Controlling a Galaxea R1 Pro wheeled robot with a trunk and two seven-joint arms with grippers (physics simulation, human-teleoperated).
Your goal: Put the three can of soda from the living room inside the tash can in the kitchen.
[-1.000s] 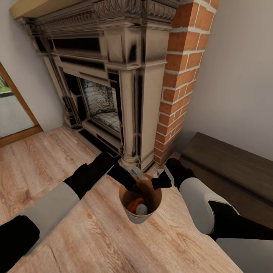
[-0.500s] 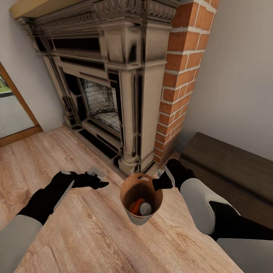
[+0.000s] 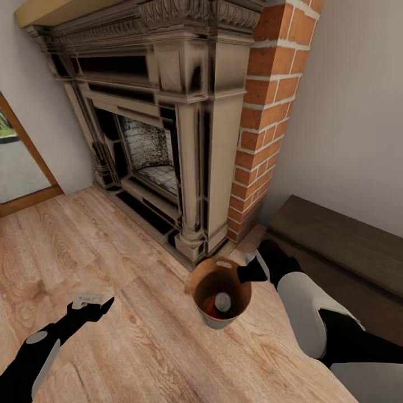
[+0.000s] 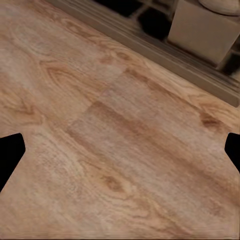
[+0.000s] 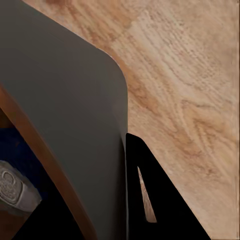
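Observation:
A small trash can, brown inside and grey outside, hangs just above the wood floor in front of the fireplace. My right gripper is shut on its right rim. Inside lie an orange can of soda and a can showing its silvery top. The right wrist view shows the trash can's grey wall, one finger outside it, and a silvery can top on dark blue within. My left gripper hovers over the floor well to the left, open and empty.
The dark-framed fireplace with its red-brick column stands directly ahead. A low dark wood cabinet runs along the right wall. A wood-framed glass door is at the far left. Light wood floor lies around me.
My left arm has pulled away from above the trash can, swinging left and down toward me. The trash can and right gripper have shifted slightly right and lower.

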